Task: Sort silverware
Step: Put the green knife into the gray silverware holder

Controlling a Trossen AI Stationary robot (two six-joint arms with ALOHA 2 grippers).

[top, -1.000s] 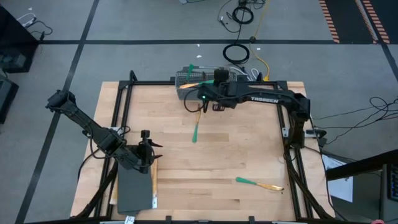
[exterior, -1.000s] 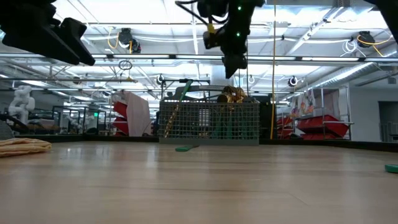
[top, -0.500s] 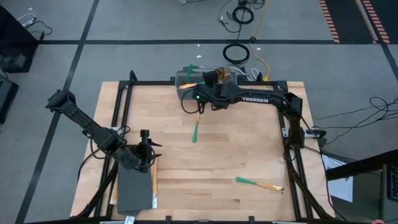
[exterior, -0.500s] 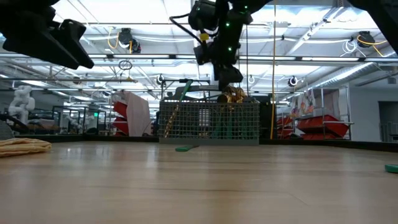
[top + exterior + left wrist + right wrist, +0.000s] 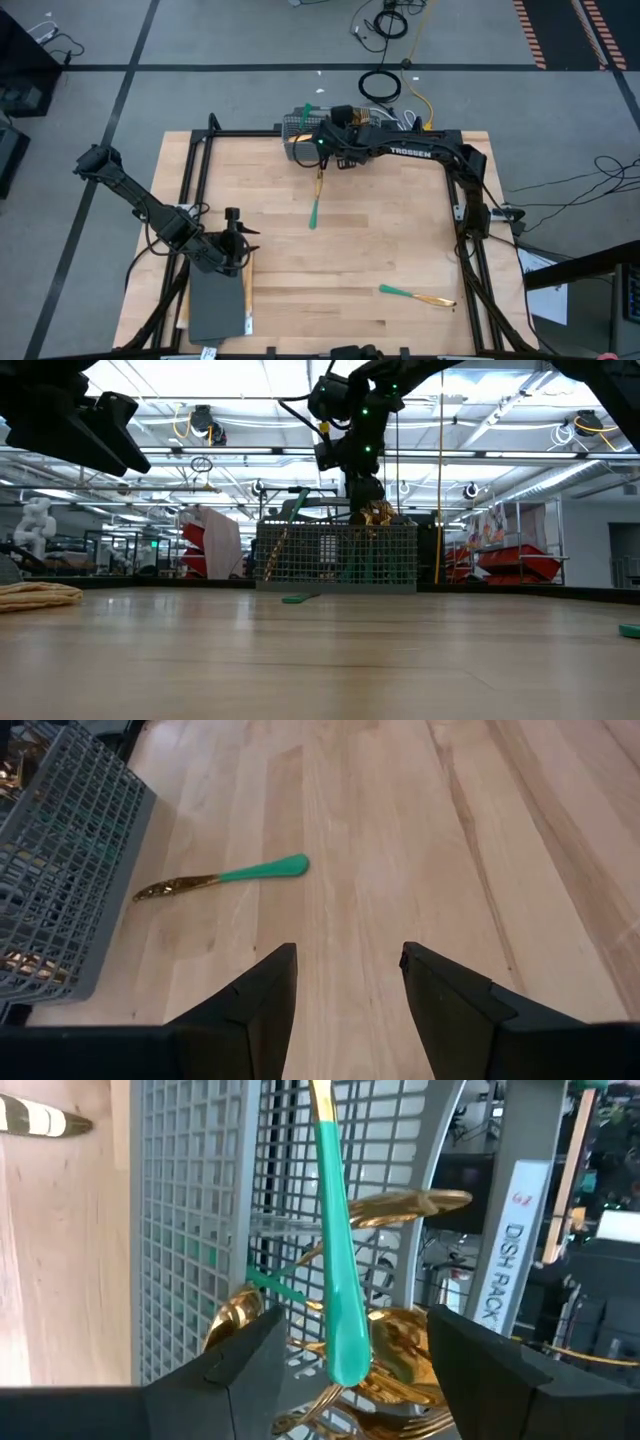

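Right gripper (image 5: 318, 142) poised over the basket (image 5: 296, 131), fingers spread, gripping nothing; teal handle (image 5: 338, 1270) upright between them (gold heads (image 5: 400, 1330) bunched below, inside the wire). On the table (image 5: 400, 230), one piece (image 5: 316, 198) just beside the basket, another (image 5: 416, 294) well apart near the right edge. Left gripper (image 5: 233, 240) parked near the table's left edge, fingers (image 5: 262, 1000) apart, empty.

From above, you could not see into the grey wire basket (image 5: 300, 133), since the right arm's dark two-finger gripper (image 5: 322, 143) covered most of it. In the right wrist view, the gold-headed, teal-handled silverware (image 5: 385, 1345) inside overlapped too much to tell apart, and one upright teal handle (image 5: 338, 1260) ran off the frame's edge.
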